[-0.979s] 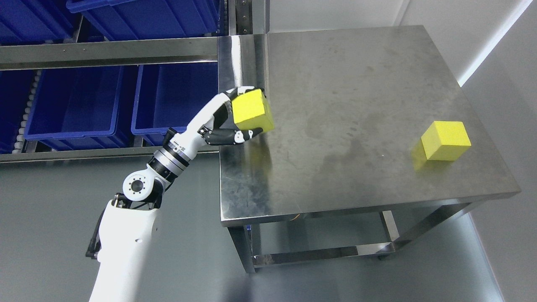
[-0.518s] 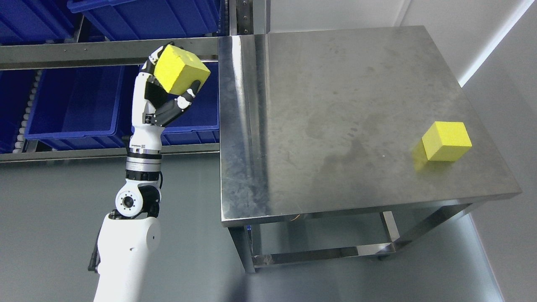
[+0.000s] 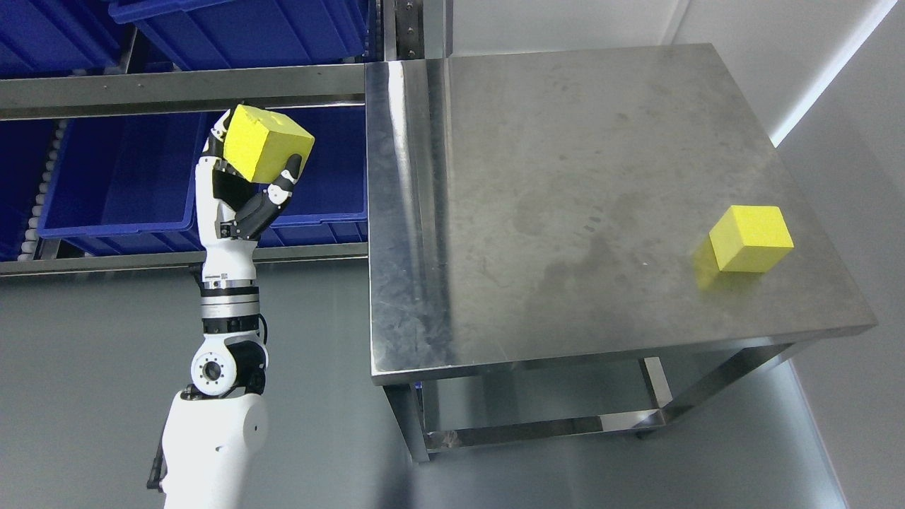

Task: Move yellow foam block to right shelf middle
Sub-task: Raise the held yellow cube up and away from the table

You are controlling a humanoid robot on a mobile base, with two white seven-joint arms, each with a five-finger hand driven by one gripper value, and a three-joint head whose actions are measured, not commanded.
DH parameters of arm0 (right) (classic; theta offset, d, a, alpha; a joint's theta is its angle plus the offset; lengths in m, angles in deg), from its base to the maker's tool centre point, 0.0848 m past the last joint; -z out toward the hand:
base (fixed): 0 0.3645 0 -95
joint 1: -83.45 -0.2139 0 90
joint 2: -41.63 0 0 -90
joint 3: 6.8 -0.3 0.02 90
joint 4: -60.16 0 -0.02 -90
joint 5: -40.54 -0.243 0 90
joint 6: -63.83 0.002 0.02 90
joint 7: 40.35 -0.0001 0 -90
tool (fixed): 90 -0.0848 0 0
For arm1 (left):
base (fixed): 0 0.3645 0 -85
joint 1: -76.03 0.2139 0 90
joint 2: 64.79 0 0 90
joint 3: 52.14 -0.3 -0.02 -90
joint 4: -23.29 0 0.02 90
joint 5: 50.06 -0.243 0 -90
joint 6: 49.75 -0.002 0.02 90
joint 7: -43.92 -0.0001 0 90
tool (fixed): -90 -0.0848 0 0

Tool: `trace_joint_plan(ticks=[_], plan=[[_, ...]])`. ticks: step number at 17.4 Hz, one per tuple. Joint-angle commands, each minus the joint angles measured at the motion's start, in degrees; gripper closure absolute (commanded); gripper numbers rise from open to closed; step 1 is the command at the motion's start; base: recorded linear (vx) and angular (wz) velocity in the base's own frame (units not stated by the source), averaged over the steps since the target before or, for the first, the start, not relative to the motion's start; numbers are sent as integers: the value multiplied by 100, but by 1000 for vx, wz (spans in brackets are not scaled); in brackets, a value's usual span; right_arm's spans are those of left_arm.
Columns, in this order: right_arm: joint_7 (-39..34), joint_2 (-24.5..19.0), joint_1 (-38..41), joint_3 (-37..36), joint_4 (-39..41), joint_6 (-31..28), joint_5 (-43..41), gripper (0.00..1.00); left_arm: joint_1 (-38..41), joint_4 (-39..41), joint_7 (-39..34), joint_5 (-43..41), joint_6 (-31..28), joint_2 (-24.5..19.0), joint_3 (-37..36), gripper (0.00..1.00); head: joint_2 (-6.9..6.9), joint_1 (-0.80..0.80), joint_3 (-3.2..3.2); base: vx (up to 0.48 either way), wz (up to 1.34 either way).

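Fingers (image 3: 279,187) clasp yellow foam block (image 3: 267,143), tilted, corner up.

Upper blue plastic bins (image 3: 240,28) above white robot left hand (image 3: 240,191): cut by top edge; leftmost blue bin (image 3: 18,184): cut by left edge; hand's far fingers: hidden behind yellow foam cube (image 3: 267,143)

head view | high, looking down | steel table (image 3: 565,177) right, shelf (image 3: 177,88) left
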Motion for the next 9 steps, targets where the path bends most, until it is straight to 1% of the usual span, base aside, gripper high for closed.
trace_joint_plan(ticks=[1, 5, 9], plan=[[0, 100, -17, 0, 100, -2, 0, 0, 101, 114, -7, -16, -17, -71, 245, 61, 0, 0, 0, -3, -16], [0, 100, -8, 0, 100, -2, 0, 0, 101, 114, 2, -16, -35, -71, 307, 61, 0, 0, 0, -18, 16], [0, 100, -17, 0, 100, -2, 0, 0, 101, 114, 2, -16, -44, -71, 351, 61, 0, 0, 0, -61, 172]])
